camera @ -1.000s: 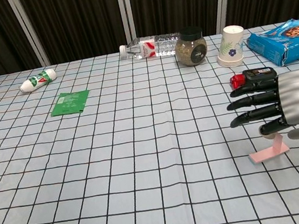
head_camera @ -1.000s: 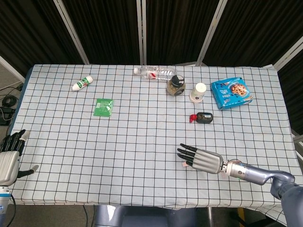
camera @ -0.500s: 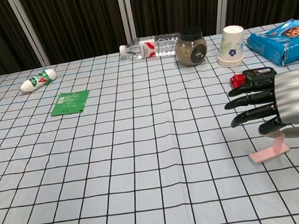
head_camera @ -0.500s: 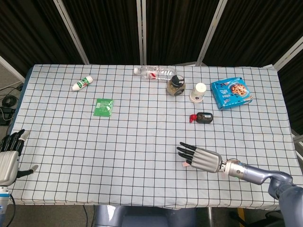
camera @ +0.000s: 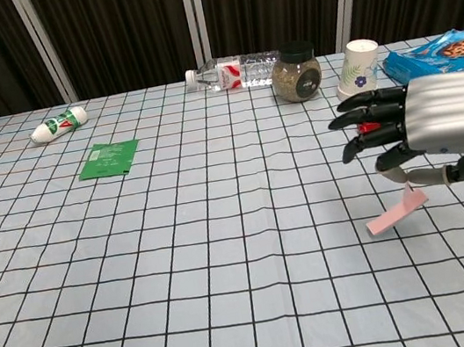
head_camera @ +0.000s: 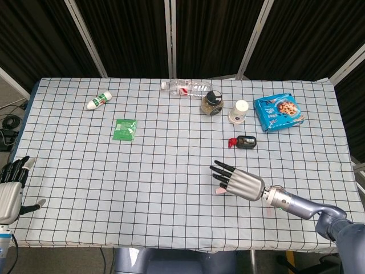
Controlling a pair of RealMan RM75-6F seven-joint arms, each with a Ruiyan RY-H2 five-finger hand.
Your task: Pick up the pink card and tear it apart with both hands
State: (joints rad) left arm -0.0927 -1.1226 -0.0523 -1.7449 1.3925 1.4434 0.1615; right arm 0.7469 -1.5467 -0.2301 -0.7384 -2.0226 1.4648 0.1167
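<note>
Your pink card [camera: 396, 214] is pinched under your right hand [camera: 425, 130], tilted, hanging just above the table [camera: 184, 261]. Its low corner looks about level with the cloth; can't tell if it touches. A black-and-red gadget [head_camera: 243, 141] lies just behind that hand, then cup [camera: 358, 70], jar [camera: 296, 73], bottle [camera: 228, 72] and cookie box [camera: 444, 56] along the back. Your left hand [head_camera: 11, 188] grips nothing, fingers apart, off the near-left table edge.

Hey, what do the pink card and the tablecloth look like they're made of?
Pink card: likely thin paper or light cardstock with a matte finish; it hangs bent and shows no glare under the right hand. Tablecloth: probably woven fabric, matte, with soft ripples in its black grid.
</note>
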